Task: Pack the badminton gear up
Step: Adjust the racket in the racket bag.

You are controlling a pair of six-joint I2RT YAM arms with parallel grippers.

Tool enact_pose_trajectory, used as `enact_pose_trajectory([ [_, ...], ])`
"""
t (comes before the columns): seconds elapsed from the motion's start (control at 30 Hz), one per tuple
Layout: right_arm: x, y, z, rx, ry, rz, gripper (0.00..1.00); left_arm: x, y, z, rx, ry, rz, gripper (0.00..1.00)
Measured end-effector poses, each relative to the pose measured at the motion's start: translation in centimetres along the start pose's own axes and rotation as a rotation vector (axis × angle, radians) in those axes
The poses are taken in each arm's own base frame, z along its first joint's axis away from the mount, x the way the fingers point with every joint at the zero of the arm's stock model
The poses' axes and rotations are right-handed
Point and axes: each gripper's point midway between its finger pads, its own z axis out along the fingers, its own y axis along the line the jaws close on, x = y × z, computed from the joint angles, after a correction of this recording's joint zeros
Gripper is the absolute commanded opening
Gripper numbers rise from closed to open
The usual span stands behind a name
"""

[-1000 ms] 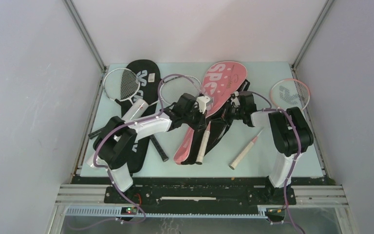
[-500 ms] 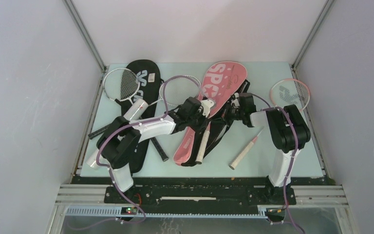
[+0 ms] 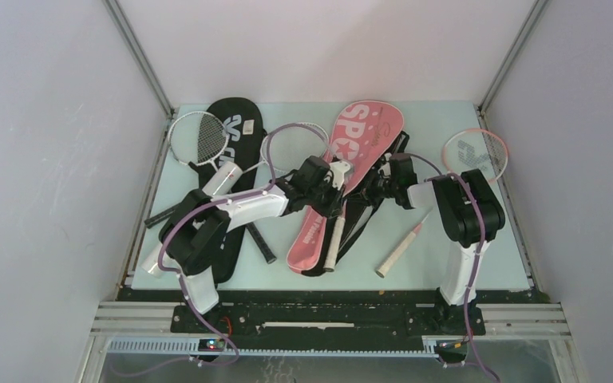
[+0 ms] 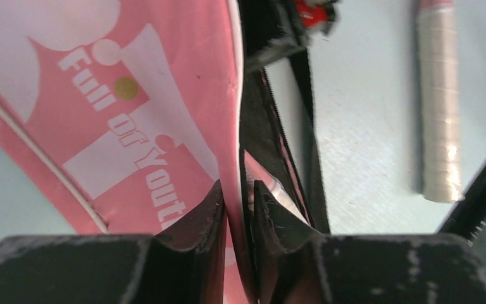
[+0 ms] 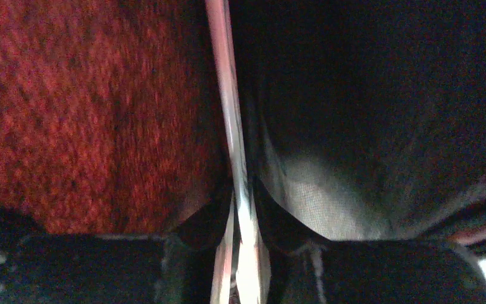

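Flanking the pink fabric racket cover with white "SPORT" lettering (image 3: 361, 134), which lies slantwise across the middle of the pale green table (image 3: 455, 259), the two arms meet at its waist. Left gripper (image 4: 239, 201): jaws a narrow slot apart, the cover's pink rim running between them; whether they press it or merely straddle it cannot be told. Right gripper (image 5: 243, 197): the same narrow slot, set around a pale piping line between reddish cloth and dark lining on the cover's right edge, near the black webbing strap (image 4: 305, 145); its grip is equally uncertain. A white-framed racket with a pale taped handle (image 3: 334, 238) lies across the cover, handle toward the near edge. A pink-framed racket (image 3: 475, 152) rests at far right, a black racket cover (image 3: 235, 118) at far left. Likely hazards: thin rims sliding out of jaws this slack, letting the mouth fall flat; the strap catching a finger and dragging the cover; the loose racket being swept nearward; the two wrists, close together, knocking.
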Motion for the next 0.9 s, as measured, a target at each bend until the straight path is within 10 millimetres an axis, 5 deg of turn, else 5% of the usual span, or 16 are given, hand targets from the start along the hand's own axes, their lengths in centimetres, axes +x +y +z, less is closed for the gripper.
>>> enact_pose_trajectory([
  [0.2,-1.3,-0.2,0.5,0.029,-0.058,-0.046,0.00,0.2,-1.6,-0.3,0.118,0.017,-0.037,0.36],
  [0.53,-2.7,-0.4,0.7,0.056,-0.125,-0.092,0.00,1.2,-2.1,-1.1,0.209,0.064,-0.083,0.58],
  [0.77,-3.4,-0.4,0.7,0.072,-0.149,-0.097,0.00,1.7,-2.2,-1.3,0.217,0.085,-0.078,0.47],
  [0.9,-3.5,-0.5,0.7,0.081,-0.157,-0.096,0.00,1.7,-2.2,-1.3,0.218,0.085,-0.077,0.28],
])
